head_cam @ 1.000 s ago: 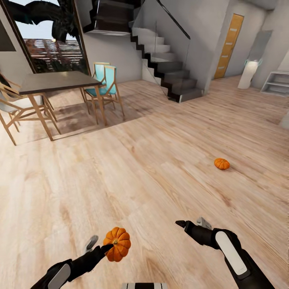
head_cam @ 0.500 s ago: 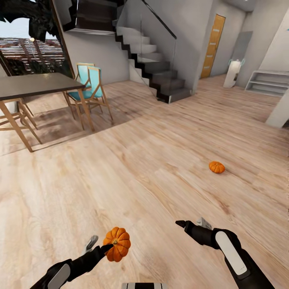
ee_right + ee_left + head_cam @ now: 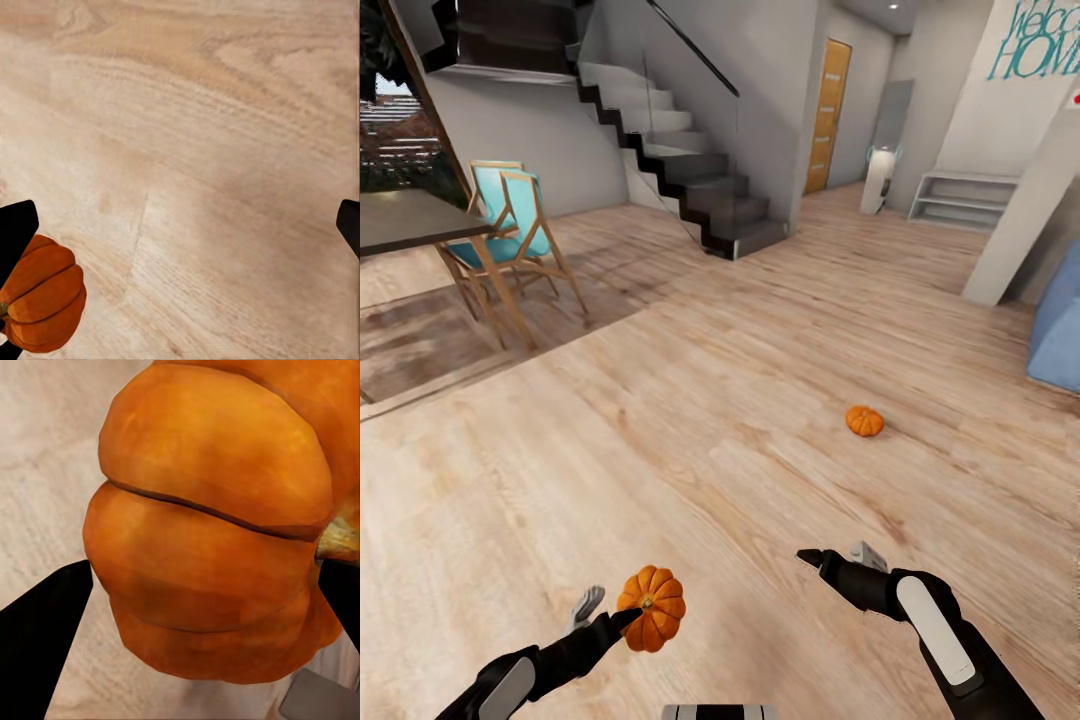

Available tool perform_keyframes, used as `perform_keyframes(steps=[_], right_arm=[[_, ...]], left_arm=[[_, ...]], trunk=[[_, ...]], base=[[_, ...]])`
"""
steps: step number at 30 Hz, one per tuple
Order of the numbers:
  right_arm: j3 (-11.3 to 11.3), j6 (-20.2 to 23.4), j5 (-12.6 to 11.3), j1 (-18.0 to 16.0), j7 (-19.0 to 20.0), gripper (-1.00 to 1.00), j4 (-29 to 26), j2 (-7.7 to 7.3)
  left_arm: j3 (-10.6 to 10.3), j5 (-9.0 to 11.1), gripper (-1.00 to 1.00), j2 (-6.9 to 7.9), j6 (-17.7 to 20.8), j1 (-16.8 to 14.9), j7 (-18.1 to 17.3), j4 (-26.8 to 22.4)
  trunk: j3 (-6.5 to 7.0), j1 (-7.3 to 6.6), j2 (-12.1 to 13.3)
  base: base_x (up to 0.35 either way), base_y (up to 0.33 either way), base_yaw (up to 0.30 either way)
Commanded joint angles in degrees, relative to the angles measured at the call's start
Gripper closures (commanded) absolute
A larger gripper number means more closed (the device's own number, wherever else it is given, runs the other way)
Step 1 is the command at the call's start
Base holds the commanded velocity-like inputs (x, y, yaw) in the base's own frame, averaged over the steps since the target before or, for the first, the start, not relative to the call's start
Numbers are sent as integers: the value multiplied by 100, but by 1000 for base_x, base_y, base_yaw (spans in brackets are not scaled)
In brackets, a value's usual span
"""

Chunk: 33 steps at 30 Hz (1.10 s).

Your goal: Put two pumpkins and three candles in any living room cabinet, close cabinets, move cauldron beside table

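Wooden floor [image 3: 760, 400] takes most of the room; it is the landmark for the rest. On it, far off, a stair [image 3: 690, 170] rises, and a dining surface [image 3: 410, 215] with a blue chair [image 3: 510, 215] stands near the stair. One pumpkin [image 3: 865, 421] lies on the floor, well apart from both arms, ahead of the right one. The second pumpkin [image 3: 651, 608] is above the floor, gripped by the left end effector [image 3: 615, 615], whose fingers press on its two sides. The right end effector [image 3: 838, 556] is spread open and holds nothing.

The pumpkin looks hard, ribbed and light, I think. Its skin seems smooth, so it may slip; a hold across the wide middle, with pads in the grooves, seems safest, not on the short stem.
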Motion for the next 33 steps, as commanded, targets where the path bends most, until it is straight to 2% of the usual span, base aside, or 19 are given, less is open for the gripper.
perform_keyframes(steps=[1,11,13,16,18,23,33], right_arm=[[13,7,-56,-5,-49,-100,-6,-4],[15,-14,-44,-2,-51,-100,4,-4],[25,-285,35,-2,-50,-100,25,-16],[67,-584,61,-2,-42,-100,43,-21],[72,-620,64,-2,-41,-100,93,-17],[46,-637,69,-2,-41,-100,296,-11],[16,-590,23,-2,-49,-100,319,-7]], left_arm=[[-20,83,100,6,42,-1,5,-9],[-20,83,100,6,42,-1,5,-9],[-20,83,100,6,42,-1,5,-9],[-20,83,100,6,42,-1,5,-9],[-20,81,100,6,42,-1,5,-9],[-20,75,100,6,42,-1,5,-9],[-20,76,100,14,49,-1,5,-9]], trunk=[[-5,2,-2],[-5,2,-2],[-7,2,-2],[-9,2,-2],[-9,2,-2],[-9,2,-2],[-9,2,-2]], base=[[334,0,-295],[334,0,-295],[334,0,-196],[334,0,-47],[334,0,-9],[334,0,-1],[334,0,0]])
